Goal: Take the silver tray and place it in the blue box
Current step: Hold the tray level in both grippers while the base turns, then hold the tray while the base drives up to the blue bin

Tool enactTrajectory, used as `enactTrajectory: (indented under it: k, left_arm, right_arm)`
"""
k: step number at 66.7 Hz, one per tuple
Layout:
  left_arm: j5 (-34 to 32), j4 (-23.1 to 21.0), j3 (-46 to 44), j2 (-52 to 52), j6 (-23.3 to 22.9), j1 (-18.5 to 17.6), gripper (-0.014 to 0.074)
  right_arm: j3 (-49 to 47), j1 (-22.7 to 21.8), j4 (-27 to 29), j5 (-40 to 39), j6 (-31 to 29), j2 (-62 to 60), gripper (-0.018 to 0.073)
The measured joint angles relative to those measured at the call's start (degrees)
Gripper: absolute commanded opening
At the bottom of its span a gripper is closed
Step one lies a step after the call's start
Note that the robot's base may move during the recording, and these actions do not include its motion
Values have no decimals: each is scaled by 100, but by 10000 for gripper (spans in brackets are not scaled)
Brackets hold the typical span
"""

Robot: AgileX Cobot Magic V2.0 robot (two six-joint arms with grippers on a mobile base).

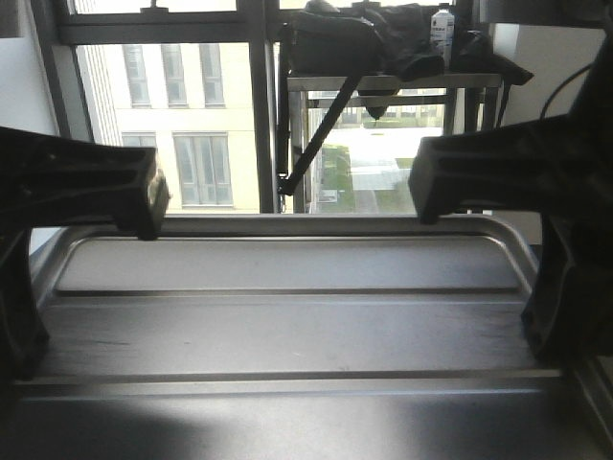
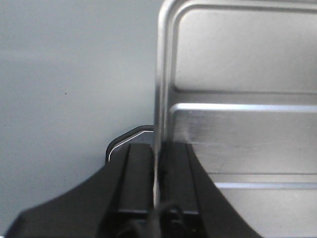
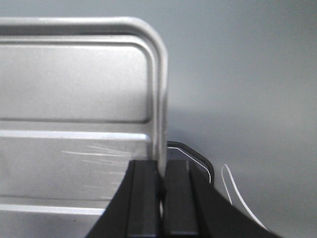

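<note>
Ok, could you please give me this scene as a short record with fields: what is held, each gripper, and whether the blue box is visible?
Held thing: silver tray, two long ridges along its floor
Left gripper: shut, fingers pinch the tray's left rim
Right gripper: shut, its fingers pinch the tray's right rim
Tray attitude: about level in the front view
Blue box: not in view
Behind: window, metal table with dark bags

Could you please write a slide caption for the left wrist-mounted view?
Left gripper clamped on the side rim of the silver tray, whose ridged floor fills the right of the frame.
</note>
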Motion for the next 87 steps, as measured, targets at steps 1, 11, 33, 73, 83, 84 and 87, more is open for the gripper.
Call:
enactTrajectory:
  k: [1,11,33,73,83,84,87]
  left_arm:
    - [0,0,0,0,0,0,-8]
    - [0,0,0,0,0,0,-8]
    - [-10,0,0,0,0,0,-8]
    - [-19,0,0,0,0,0,-8]
    - [-19,0,0,0,0,0,-8]
    - [-19,0,0,0,0,0,-8]
    - [-19,0,0,0,0,0,-8]
  right_arm:
    - [0,0,0,0,0,0,60]
    - [0,0,0,0,0,0,60]
    - [0,0,0,11,0,0,60]
    - [0,0,0,11,0,0,60]
    - [0,0,-12,11,0,0,60]
    - [0,0,-12,11,0,0,60]
    - [0,0,-12,11,0,0,60]
